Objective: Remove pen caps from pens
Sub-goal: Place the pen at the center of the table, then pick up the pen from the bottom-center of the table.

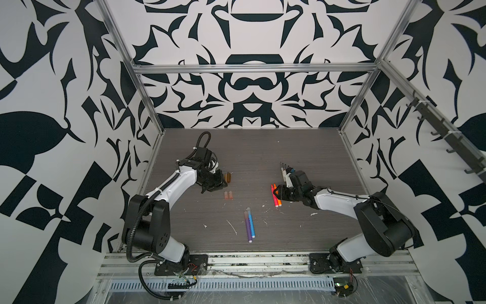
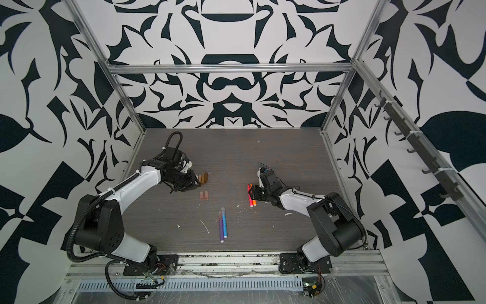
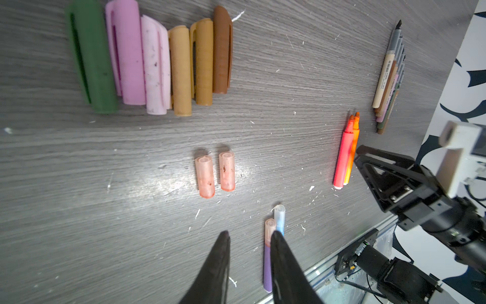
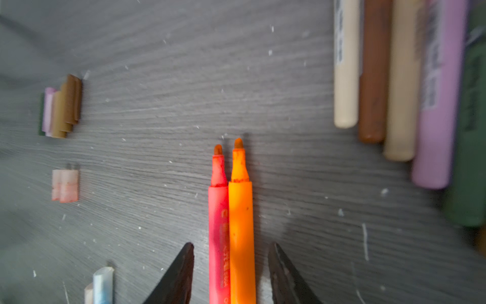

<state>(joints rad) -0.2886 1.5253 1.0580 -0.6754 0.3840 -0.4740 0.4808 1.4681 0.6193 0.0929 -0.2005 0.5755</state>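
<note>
Right jaws parted astride uncapped pink-red pen (image 4: 218, 237) and orange pen (image 4: 241, 223), touching neither. Left jaws slightly parted, empty. Capped, near centre of counter (image 1: 289, 147): purple pen (image 1: 248, 229), blue pen (image 1: 251, 223). Loose caps (image 3: 181, 68) left; thin pens (image 3: 389, 79) far right.

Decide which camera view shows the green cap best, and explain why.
The left wrist view: the green cap lies large and close, at the end of the cap row. The right wrist view shows only a blurred sliver. In both top views it cannot be made out.
</note>
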